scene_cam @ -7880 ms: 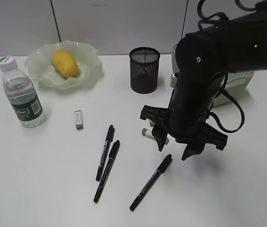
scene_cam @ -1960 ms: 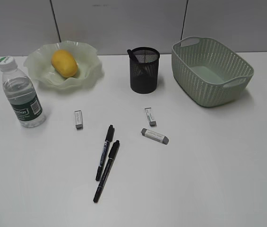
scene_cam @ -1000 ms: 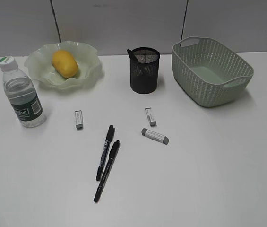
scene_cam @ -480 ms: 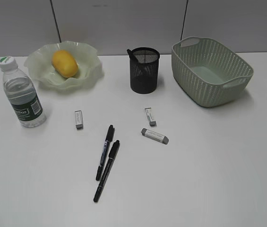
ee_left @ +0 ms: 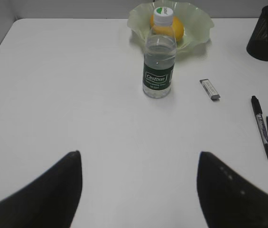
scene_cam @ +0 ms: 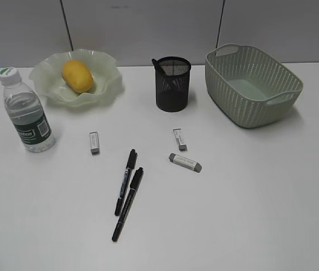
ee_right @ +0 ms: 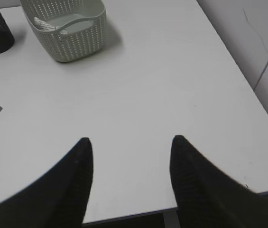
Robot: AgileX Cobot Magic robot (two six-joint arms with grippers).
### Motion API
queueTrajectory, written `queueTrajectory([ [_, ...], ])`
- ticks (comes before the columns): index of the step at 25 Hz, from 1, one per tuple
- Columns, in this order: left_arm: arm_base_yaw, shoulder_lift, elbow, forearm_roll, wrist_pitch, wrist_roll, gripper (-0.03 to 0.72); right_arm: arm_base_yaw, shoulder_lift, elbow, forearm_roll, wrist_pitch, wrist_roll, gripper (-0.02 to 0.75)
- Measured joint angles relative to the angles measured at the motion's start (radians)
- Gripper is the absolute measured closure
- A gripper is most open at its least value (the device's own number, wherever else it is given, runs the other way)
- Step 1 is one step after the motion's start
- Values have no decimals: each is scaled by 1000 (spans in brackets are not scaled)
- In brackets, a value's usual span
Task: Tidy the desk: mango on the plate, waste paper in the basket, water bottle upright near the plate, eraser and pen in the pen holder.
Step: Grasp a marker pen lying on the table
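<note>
1. Both hands hang spread and empty above the worktop (scene_cam: 261,214): the left hand (ee_left: 138,190) over bare white surface on the bottle side, the right hand (ee_right: 131,175) near the worktop's outer edge, well apart from everything.
2. Nearest the left hand stands the water bottle (ee_left: 159,57), upright just in front of the plate (ee_left: 195,19), where the mango (scene_cam: 77,75) lies.
3. Beyond it lie one eraser (scene_cam: 94,142) and two pens (scene_cam: 126,189) side by side, almost touching.
4. Two more erasers (scene_cam: 185,162) lie between the pens and the pen holder (scene_cam: 172,83), which already holds one pen.
5. My judgement: the pens are light, stiff and smooth, liable to roll, so pinch across the barrel at mid-length. The erasers are small, light and low, so close on their long sides. The mesh holder is light and could tip if knocked.
6. Only the right wrist view looks into the basket (ee_right: 65,28) and shows something pale, perhaps the waste paper (ee_right: 41,22), though I cannot be sure. The exterior view shows neither hand but all three erasers.
</note>
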Motion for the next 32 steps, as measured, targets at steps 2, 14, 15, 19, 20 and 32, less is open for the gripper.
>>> queueTrajectory([
  [2, 0, 0, 0, 0, 0, 0, 117, 18, 0, 0, 0, 0, 0, 316],
  [14, 0, 0, 0, 0, 0, 0, 117, 24, 0, 0, 1, 0, 0, 316],
  [15, 0, 0, 0, 0, 0, 0, 117, 24, 0, 0, 1, 0, 0, 316],
  [19, 0, 0, 0, 0, 0, 0, 117, 24, 0, 0, 1, 0, -2, 316],
  [20, 0, 0, 0, 0, 0, 0, 117, 24, 0, 0, 1, 0, -2, 316],
  [32, 0, 0, 0, 1, 0, 0, 117, 24, 0, 0, 1, 0, -1, 317],
])
